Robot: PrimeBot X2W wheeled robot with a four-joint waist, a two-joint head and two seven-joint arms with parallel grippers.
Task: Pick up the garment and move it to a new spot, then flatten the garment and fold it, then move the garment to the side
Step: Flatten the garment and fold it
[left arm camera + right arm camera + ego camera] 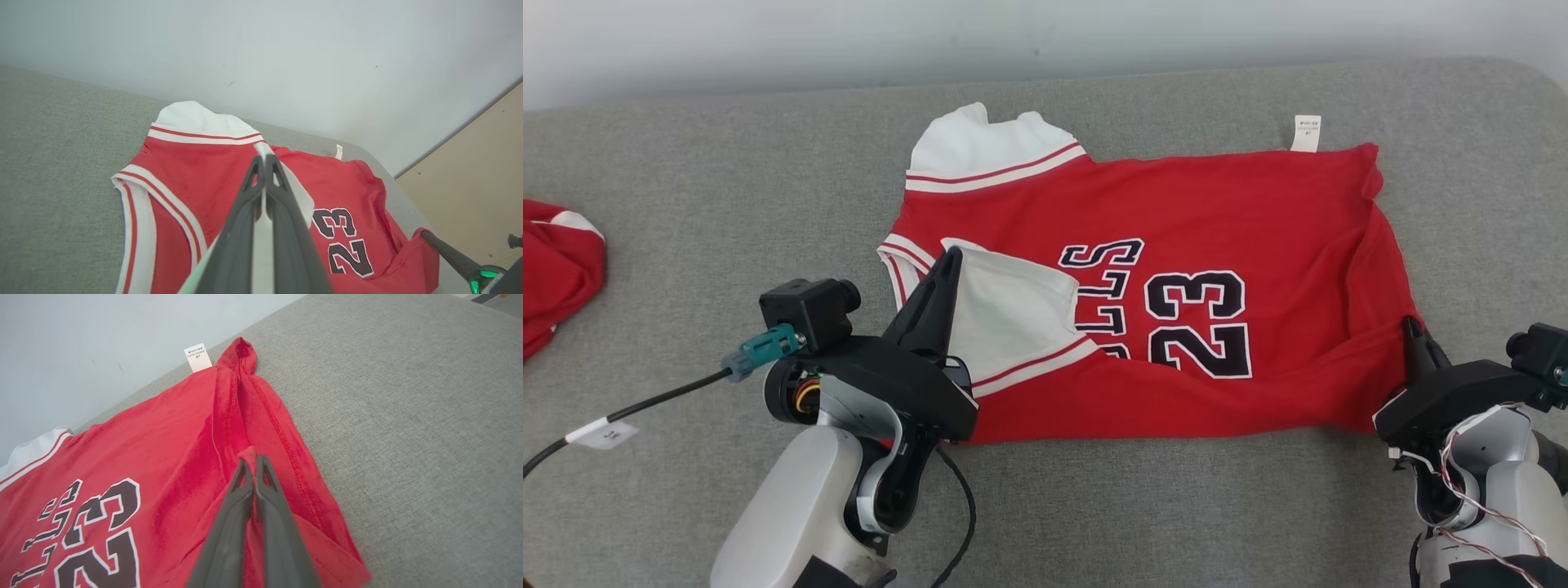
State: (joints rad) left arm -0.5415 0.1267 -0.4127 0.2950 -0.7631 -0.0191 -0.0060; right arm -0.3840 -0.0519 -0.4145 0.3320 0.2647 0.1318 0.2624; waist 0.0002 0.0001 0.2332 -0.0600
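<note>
Limp red-and-white soft jersey [1225, 204] looks light, probably slippery: left hand [952, 255] pinched tight on its turned-over shoulder flap [1013, 314], right hand [1411, 323] likewise on its hem corner [1384, 363]; I'd say the seamed edges hold best.

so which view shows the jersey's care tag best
Right wrist view: the care tag is largest there, print lines visible. Head view shows it small at the far edge of the jersey; left wrist view, a tiny speck.

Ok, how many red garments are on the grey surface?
2. The jersey lies spread in the middle, held by the left gripper and right gripper. Another red garment is bunched at the head view's left edge, partly cropped; more may lie beyond.
</note>
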